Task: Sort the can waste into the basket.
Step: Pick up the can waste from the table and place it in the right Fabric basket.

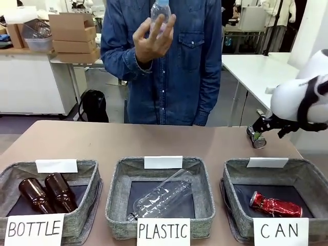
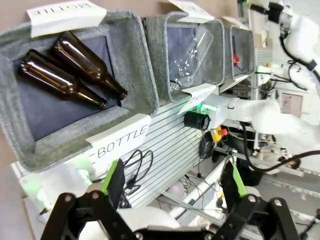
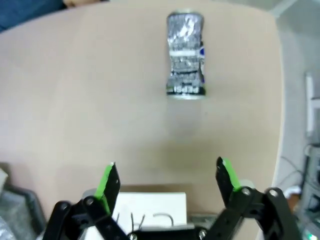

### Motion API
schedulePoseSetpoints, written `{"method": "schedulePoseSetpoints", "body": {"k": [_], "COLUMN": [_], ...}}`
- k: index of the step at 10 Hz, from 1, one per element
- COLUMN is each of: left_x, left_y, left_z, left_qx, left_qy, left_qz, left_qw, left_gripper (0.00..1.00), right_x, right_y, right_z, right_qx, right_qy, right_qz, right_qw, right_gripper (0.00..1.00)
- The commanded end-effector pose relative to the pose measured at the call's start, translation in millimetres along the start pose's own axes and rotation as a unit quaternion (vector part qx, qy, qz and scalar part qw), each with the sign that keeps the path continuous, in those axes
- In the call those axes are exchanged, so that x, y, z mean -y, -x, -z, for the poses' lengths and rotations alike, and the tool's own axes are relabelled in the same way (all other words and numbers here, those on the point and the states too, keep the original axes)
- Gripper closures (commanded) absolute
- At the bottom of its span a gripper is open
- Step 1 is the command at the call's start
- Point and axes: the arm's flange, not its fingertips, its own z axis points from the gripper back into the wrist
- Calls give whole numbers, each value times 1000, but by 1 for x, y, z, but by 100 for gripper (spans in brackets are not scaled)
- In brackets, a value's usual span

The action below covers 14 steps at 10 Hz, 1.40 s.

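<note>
Bench (image 1: 154, 141) status: crushed silver-black Pepsi can (image 1: 256, 138) lies on its side at the 2 o'clock corner of the front view, outside every basket, just behind the far rim of the CAN basket (image 1: 307, 171). Right tool (image 1: 264, 124) hangs just short of it, fingers spread wide, nothing between them. In the right wrist view the same can (image 3: 185, 55) sits at 12 o'clock, well clear of the spread right tool (image 3: 167, 182), whose green pads (image 3: 106, 181) are both bare; white sign of the CAN basket shows between them at 6 o'clock.

Red crushed can (image 1: 275, 205) lies flat inside the CAN basket, at 4 o'clock.

PLASTIC basket (image 1: 118, 195), centre, holds one clear plastic bottle (image 1: 161, 197) lying diagonally. BOTTLE basket (image 1: 84, 171), at 8 o'clock, holds two brown glass bottles (image 1: 48, 193) side by side.

Left tool (image 2: 175, 187) is spread too, empty, off the bench edge; its wrist view looks along the basket row with the BOTTLE basket (image 2: 15, 140) nearest.

Person at 12 o'clock holds a clear bottle (image 1: 160, 15) up in one hand (image 1: 151, 41).
</note>
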Motion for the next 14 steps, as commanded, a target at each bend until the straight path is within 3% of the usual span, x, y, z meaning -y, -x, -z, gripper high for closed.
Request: {"method": "schedulePoseSetpoints", "body": {"k": [1,3,5,10,11,12,13,14], "left_x": [2,2,2,2,2,2,2,2], "left_y": [1,1,1,1,1,1,1,1], "left_z": [-1,-1,-1,-1,-1,-1,-1,-1], "left_qx": [-2,-2,-2,-2,-2,-2,-2,-2], "left_qy": [-3,-3,-3,-3,-3,-3,-3,-3], "left_qz": [-6,-6,-6,-6,-6,-6,-6,-6], "left_qw": [1000,1000,1000,1000,1000,1000,1000,1000], "left_gripper": [0,0,0,0,0,0,0,0], "right_x": [-7,-2,5,12,12,12,12,11], "right_y": [-46,-67,-77,-80,-80,-79,-79,-79], "right_z": [21,59,86,103,105,105,107,109], "right_qx": [-29,-45,-43,-36,-27,-24,-24,-26], "right_qy": [12,38,16,48,47,42,40,41], "right_qz": [36,74,80,91,87,87,86,84], "right_qw": [999,996,996,994,995,995,995,995], "right_gripper": [0,0,0,0,42,60,100,100]}}
